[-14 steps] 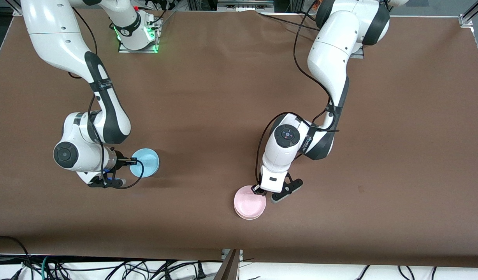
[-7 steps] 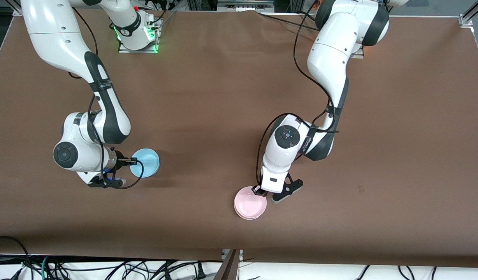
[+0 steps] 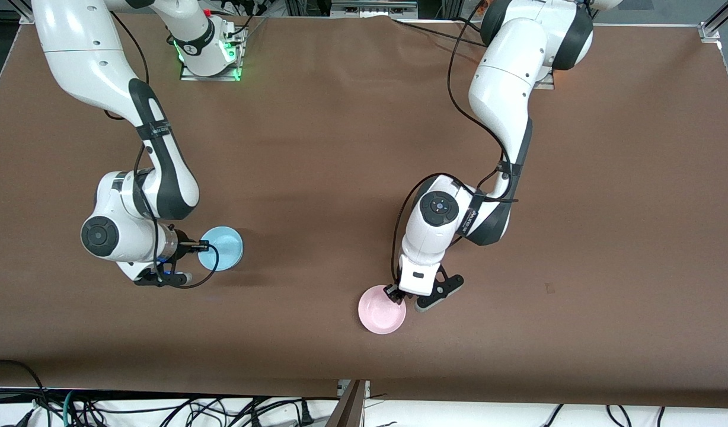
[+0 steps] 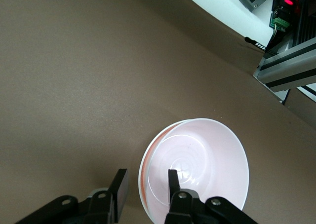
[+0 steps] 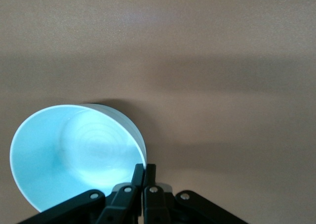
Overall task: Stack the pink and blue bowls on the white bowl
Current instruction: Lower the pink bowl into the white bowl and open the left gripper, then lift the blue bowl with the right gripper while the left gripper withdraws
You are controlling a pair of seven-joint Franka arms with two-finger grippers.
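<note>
On my screen the left gripper (image 3: 398, 295) is low at the rim of the pink bowl (image 3: 382, 309). In the left wrist view its two fingers (image 4: 173, 184) stand apart with the rim between them: one finger is inside the bowl, the other is outside over the table, and there is a clear gap between the outside finger and the bowl wall. So the left gripper (image 4: 146, 187) is spread around the rim and does not press on it. The pink bowl (image 4: 197, 169) sits nested in a second bowl; I see a thin outer rim with an orange-pink line between the two. I think it is the white bowl (image 4: 144, 172), but I cannot tell its colour for sure. The stack stands on the brown table (image 3: 340, 148), near the edge closest to the front camera and toward the left arm's end.

The right gripper (image 3: 199, 244) is at the rim of the blue bowl (image 3: 222, 248). In the right wrist view its fingers (image 5: 137, 177) are pressed together on the thin wall of the blue bowl (image 5: 74, 155), so the right gripper (image 5: 143, 177) is clamped on it. The bowl looks tilted there, and a shadow lies under its raised side. The blue bowl is toward the right arm's end of the table, well apart from the pink bowl.
</note>
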